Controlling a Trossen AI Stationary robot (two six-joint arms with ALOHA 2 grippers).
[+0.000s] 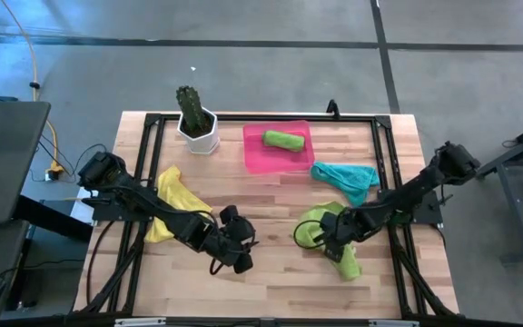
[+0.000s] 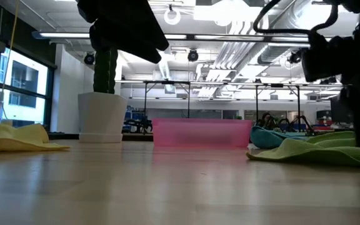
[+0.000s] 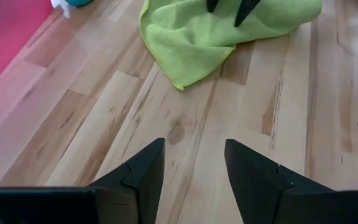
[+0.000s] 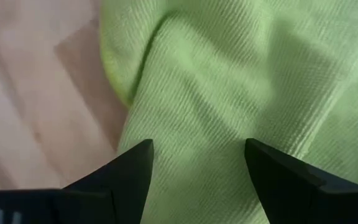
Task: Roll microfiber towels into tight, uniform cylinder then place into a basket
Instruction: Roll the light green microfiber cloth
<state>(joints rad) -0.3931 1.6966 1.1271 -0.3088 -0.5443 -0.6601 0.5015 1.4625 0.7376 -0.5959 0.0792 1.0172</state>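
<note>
Directly under the right end effector [image 1: 331,234], w/ its fingers spread wide and nothing held, the crumpled lime green microfiber towel [image 1: 330,238] is spread on the wooden bench [image 1: 280,272], right-front area. In the right wrist view the cloth [image 4: 229,93] fills the space beyond both fingertips, so the fingers are judged to be just above it or touching it; contact cannot be confirmed. The towel's long axis is seen running roughly front-to-back, one end trailing toward the bench's front edge. The left end effector [image 1: 234,250] is parked over bare wood, well apart to the left, also open and empty; from it the towel [image 3: 216,34] is seen straight ahead. The right arm is therefore the nearer one. One lime green roll [image 1: 281,139] is already in the pink plastic basket [image 1: 257,159], farther back.
</note>
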